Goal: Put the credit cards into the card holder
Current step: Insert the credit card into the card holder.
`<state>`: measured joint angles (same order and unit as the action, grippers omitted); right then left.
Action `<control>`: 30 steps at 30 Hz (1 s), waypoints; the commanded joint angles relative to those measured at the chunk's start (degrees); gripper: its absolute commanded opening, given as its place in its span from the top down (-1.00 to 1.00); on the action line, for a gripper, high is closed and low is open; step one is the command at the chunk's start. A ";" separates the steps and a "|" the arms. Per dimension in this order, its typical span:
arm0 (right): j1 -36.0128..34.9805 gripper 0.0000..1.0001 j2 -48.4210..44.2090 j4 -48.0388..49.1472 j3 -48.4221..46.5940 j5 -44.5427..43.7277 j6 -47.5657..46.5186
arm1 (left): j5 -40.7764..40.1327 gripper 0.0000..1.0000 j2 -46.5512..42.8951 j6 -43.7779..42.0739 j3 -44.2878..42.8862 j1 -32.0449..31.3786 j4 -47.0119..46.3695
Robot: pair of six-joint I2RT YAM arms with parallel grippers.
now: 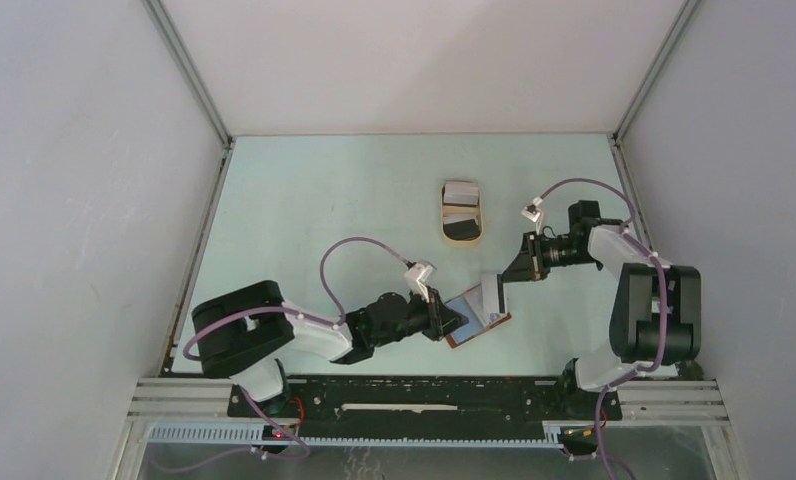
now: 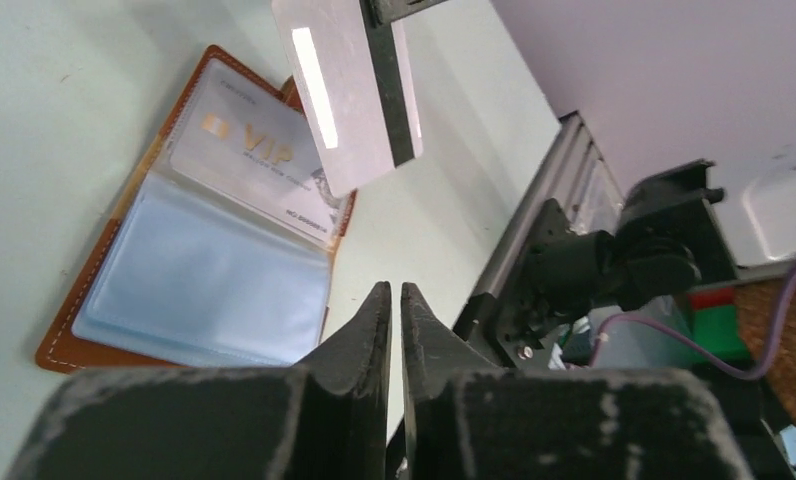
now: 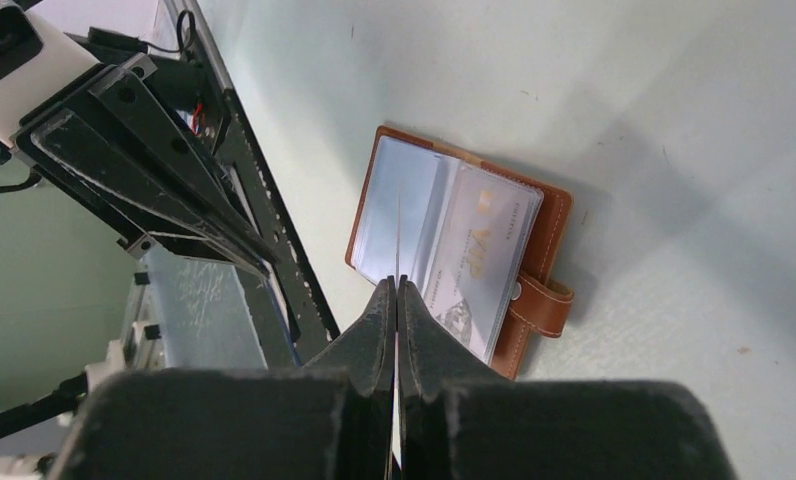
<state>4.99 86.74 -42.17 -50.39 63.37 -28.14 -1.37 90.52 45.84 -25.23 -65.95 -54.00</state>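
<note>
— From above?
— The card holder (image 1: 480, 322) lies open. The right gripper (image 1: 502, 280) pinches a white card (image 1: 491, 294) over its far edge.
— Left wrist?
— The left gripper (image 2: 395, 292), just beside the card holder, is nearly closed and empty.
— Right wrist?
— Jaws clamped on the white card, edge-on above the card holder's sleeves.

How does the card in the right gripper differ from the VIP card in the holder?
The loose card hangs in the air, pinched by the right gripper; the VIP card lies flat inside a clear sleeve of the open card holder. The loose card shows a plain face with a dark stripe along one edge; the VIP card shows gold lettering. Both are pale, thin rectangles of like shape.
</note>
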 commanded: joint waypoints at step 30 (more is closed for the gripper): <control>-8.66 1.00 13.64 -1.18 -6.75 -3.89 1.21 | -11.94 0.94 9.15 6.56 -6.45 -2.16 15.85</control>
<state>-2.85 99.39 -43.46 -54.78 59.77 -27.99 -11.55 99.24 50.78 -31.05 -67.61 -39.86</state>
